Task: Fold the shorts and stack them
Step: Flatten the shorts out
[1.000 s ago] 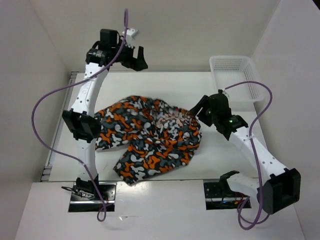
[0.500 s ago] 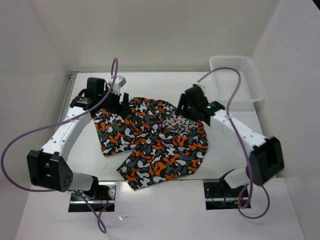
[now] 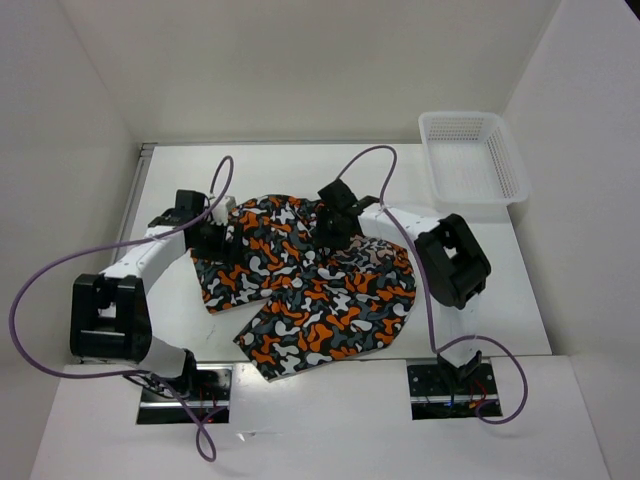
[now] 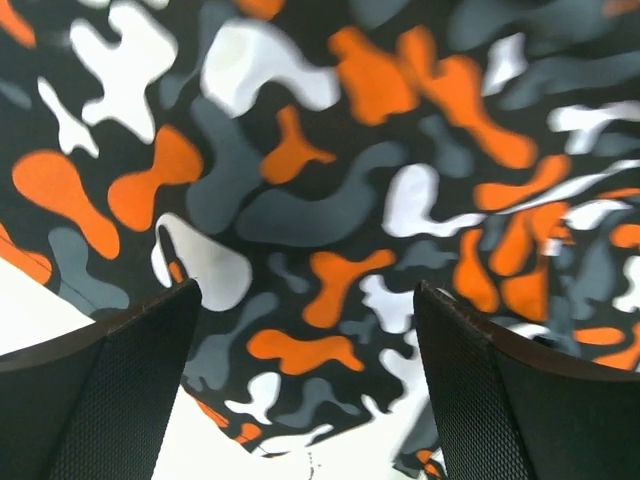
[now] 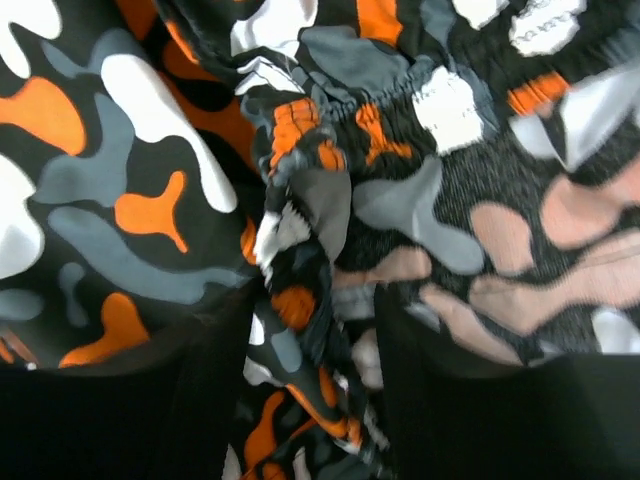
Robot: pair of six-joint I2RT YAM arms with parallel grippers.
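Observation:
The shorts (image 3: 310, 290), printed in orange, grey, black and white, lie spread and rumpled on the white table. My left gripper (image 3: 222, 240) is low over their far left edge. In the left wrist view it (image 4: 305, 290) is open, with the fabric (image 4: 300, 200) and its hem below the wide-apart fingers. My right gripper (image 3: 325, 232) is at the far middle of the shorts. In the right wrist view it (image 5: 315, 300) is closing around a bunched ridge of the elastic waistband (image 5: 330, 110), its fingers still apart.
A white mesh basket (image 3: 470, 160) stands at the far right of the table. The left table edge has a metal rail (image 3: 135, 200). Purple cables loop above both arms.
Both arms came down from raised poses onto the shorts. The shorts dropped flatter and spread wider. The right gripper moved left onto the waistband; the left gripper moved down to the far left edge.

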